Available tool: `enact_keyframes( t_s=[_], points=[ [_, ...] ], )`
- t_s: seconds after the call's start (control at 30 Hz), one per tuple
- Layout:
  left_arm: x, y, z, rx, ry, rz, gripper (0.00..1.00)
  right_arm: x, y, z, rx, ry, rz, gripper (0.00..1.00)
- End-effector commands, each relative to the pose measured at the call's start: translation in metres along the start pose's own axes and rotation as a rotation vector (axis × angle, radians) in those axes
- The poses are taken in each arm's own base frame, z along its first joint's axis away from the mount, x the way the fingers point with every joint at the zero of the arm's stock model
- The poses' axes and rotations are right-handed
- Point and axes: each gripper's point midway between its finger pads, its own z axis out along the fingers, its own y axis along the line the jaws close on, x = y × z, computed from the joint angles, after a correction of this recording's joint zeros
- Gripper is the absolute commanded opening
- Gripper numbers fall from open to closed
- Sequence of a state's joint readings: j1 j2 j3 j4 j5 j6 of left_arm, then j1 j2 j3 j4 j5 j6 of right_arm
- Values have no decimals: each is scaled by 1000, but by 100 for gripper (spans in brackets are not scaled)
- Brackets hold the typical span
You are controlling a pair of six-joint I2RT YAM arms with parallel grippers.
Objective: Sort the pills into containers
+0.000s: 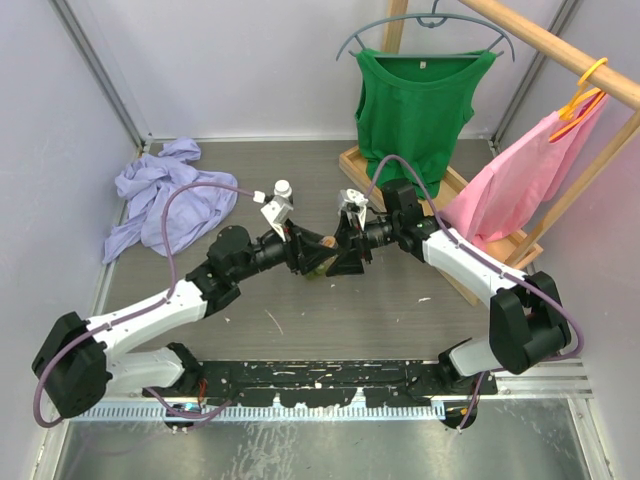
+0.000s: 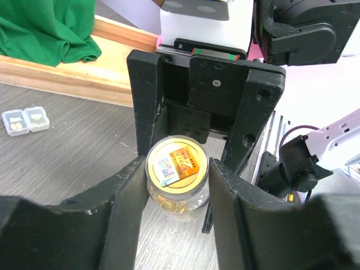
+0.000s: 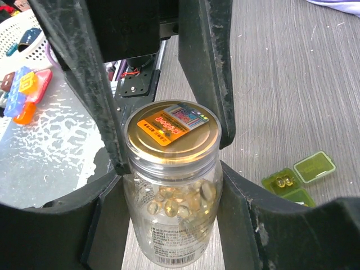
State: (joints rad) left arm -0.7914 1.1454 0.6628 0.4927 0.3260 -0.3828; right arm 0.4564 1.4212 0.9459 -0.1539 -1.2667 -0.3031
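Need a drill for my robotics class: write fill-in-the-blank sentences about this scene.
The right gripper and the left gripper are both closed on one ___. Its lid is ___ in colour. The green case lies ___ on the table, with yellow capsules in one compartment.
Missing words: jar; gold; open.

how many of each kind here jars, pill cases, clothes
jar: 1
pill cases: 2, clear case, green case
clothes: 3, green top, pink top, lilac shirt
total: 6
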Motion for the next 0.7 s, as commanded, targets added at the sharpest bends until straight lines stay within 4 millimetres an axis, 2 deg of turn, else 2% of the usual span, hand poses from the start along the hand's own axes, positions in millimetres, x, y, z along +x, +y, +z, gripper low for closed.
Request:
enact_keyframes(
  t_s=[0.0, 0.03, 0.1, 0.13, 0.27, 0.4, 0.53, 0.6, 0.67],
  points=[
    [-51, -28, -11, 83, -186, -20, 63, -23, 6, 0, -21, -27, -66, 1],
    [-53, -23, -15, 44, -203, -56, 77, -23, 6, 0, -23, -27, -65, 1],
    [-58, -11, -23, -49, -228, -124, 95, -23, 6, 0, -22, -27, -64, 1],
    [-58, -8, -26, -78, -227, -152, 99, -23, 5, 0, -23, -27, -64, 1],
    [-60, 1, -33, -162, -239, -269, 98, -22, 5, 1, -24, -25, -62, 1],
    [-52, 2, -27, -224, -178, -343, 98, -22, 4, 0, -21, -25, -62, 1],
    [-44, 0, -18, -321, -123, -341, 100, -21, 4, 0, -18, -24, -62, 1],
    [-38, -1, -15, -355, -93, -332, 97, -22, 3, 0, -16, -24, -63, 1],
    [-33, 0, -11, -374, -78, -343, 89, -21, 4, 0, -16, -23, -62, 1]
  ],
)
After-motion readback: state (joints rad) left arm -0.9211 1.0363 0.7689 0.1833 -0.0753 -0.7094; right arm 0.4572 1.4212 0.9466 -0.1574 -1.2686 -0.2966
